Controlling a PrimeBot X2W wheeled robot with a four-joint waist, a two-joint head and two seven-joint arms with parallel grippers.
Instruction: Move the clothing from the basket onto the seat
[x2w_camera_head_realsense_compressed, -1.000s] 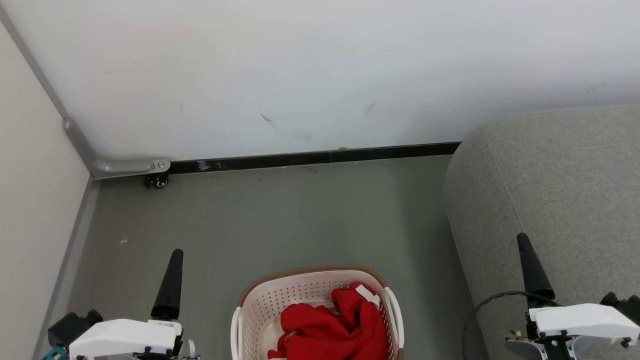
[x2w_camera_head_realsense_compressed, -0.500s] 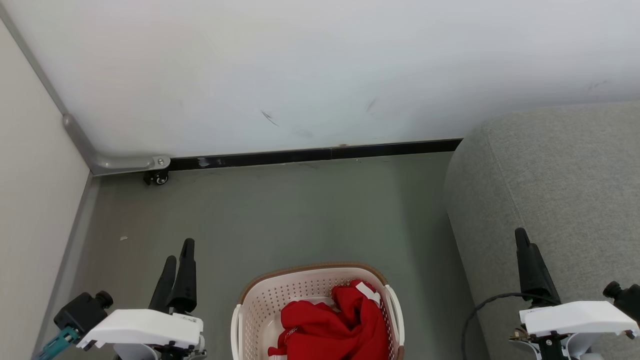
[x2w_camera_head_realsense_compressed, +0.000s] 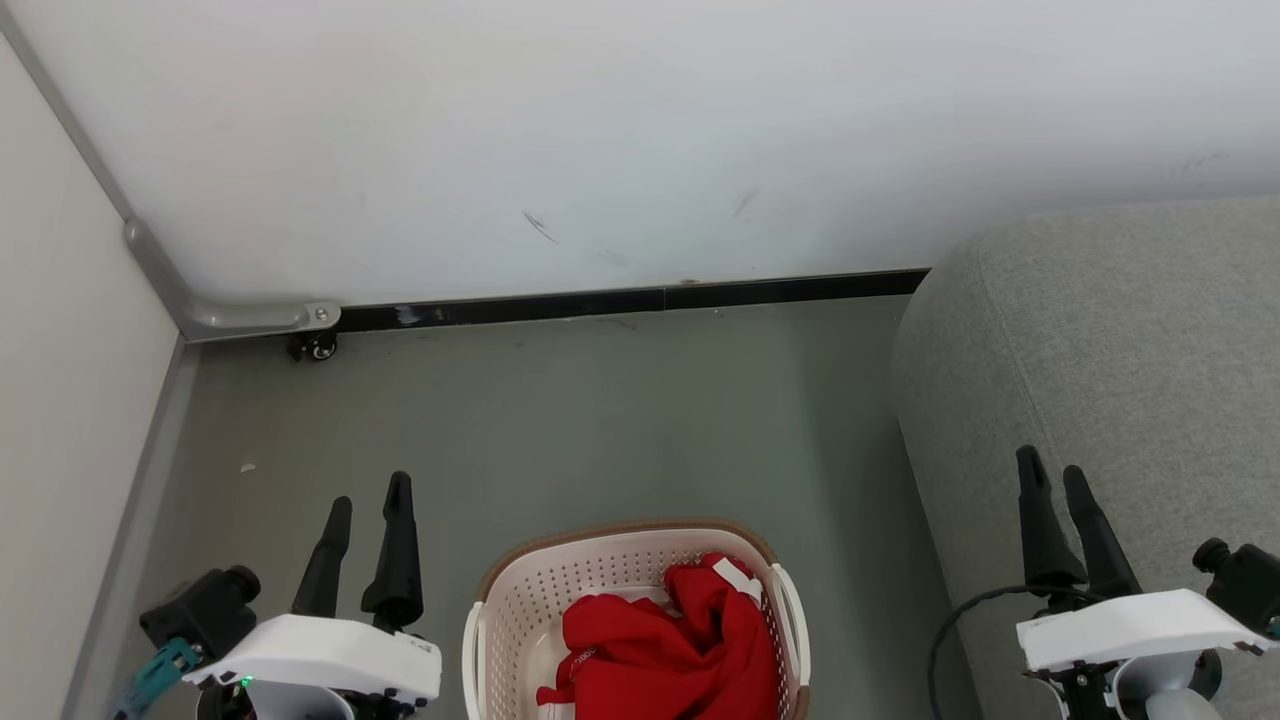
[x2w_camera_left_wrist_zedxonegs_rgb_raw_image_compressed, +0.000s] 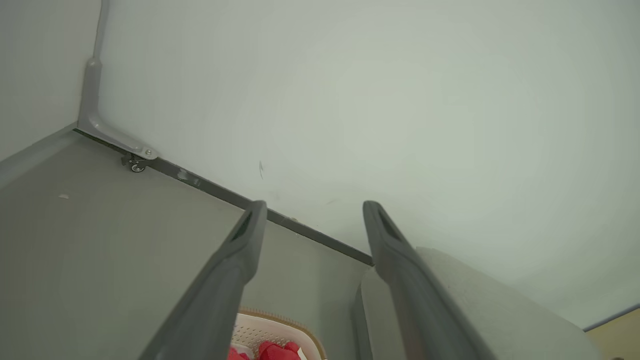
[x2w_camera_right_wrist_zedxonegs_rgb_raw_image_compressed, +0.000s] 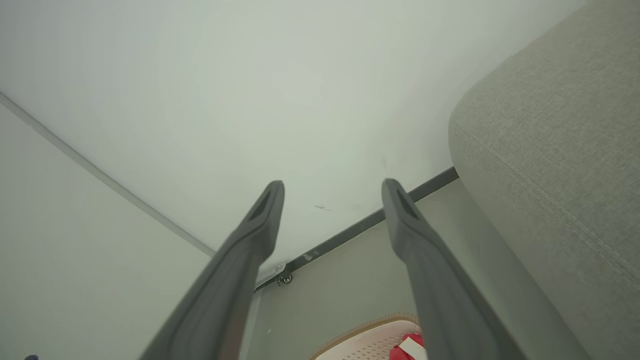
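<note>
The clothing (x2w_camera_head_realsense_compressed: 665, 650) lies crumpled in the basket (x2w_camera_head_realsense_compressed: 520, 610), a red heap bunched toward the basket's right wall, with a white tag (x2w_camera_head_realsense_compressed: 737, 578) on its highest fold. The heap has no clear long axis. There is small white lettering on a lower fold at the left, too small to read. The basket is cream with perforated walls and a brown rim. Its rounded far end faces the wall (x2w_camera_head_realsense_compressed: 640, 130), and its near part is cut off by the bottom edge of the head view.

The basket stands on a grey-green floor (x2w_camera_head_realsense_compressed: 600, 410). Just to its right is the seat (x2w_camera_head_realsense_compressed: 1120, 350), in light grey woven fabric with a rounded corner. It reaches back to the wall, which is white with a few dark scuffs (x2w_camera_head_realsense_compressed: 540, 227). A black skirting (x2w_camera_head_realsense_compressed: 640, 298) runs along the wall's foot. At the skirting's left end, a grey bracket (x2w_camera_head_realsense_compressed: 230, 320) sits above a small caster (x2w_camera_head_realsense_compressed: 318, 347). A pale panel (x2w_camera_head_realsense_compressed: 70, 350) closes the left side.

The left hand (x2w_camera_head_realsense_compressed: 370, 492) hovers over the floor left of the basket, its fingers apart and holding nothing. The right hand (x2w_camera_head_realsense_compressed: 1050, 464) hovers over the seat's near edge, also spread and empty.

The left wrist view shows the left hand's (x2w_camera_left_wrist_zedxonegs_rgb_raw_image_compressed: 315, 205) fingers framing the skirting, with the basket (x2w_camera_left_wrist_zedxonegs_rgb_raw_image_compressed: 260, 327) and red cloth (x2w_camera_left_wrist_zedxonegs_rgb_raw_image_compressed: 272, 350) low between them. In the right wrist view, the right hand (x2w_camera_right_wrist_zedxonegs_rgb_raw_image_compressed: 333, 184) points at the wall above the skirting.
</note>
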